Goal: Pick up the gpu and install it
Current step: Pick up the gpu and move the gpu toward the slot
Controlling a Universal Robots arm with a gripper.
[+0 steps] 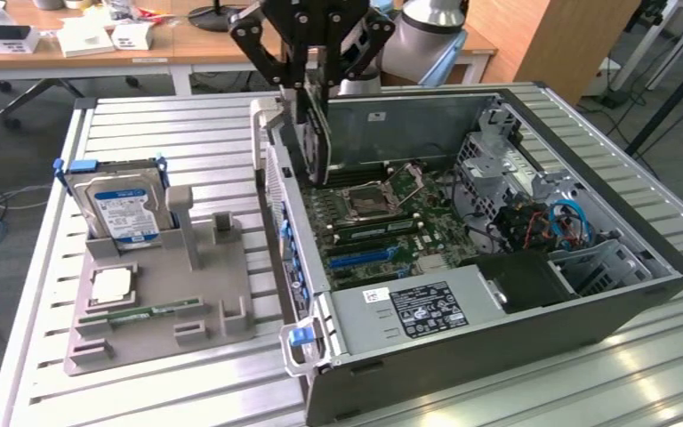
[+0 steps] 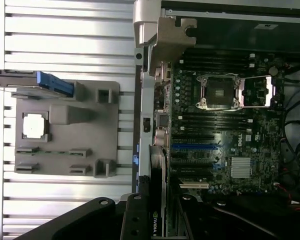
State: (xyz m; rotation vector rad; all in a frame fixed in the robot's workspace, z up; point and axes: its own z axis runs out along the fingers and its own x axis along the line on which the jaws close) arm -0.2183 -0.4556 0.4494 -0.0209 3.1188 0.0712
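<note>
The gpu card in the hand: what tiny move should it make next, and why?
Probably slide across until it hangs over the long blue slot, and only then go down. The hand grips the gpu upright above the open computer case, close to one wall. It is not yet over that slot, so lowering here would likely land it on other parts of the board.
</note>
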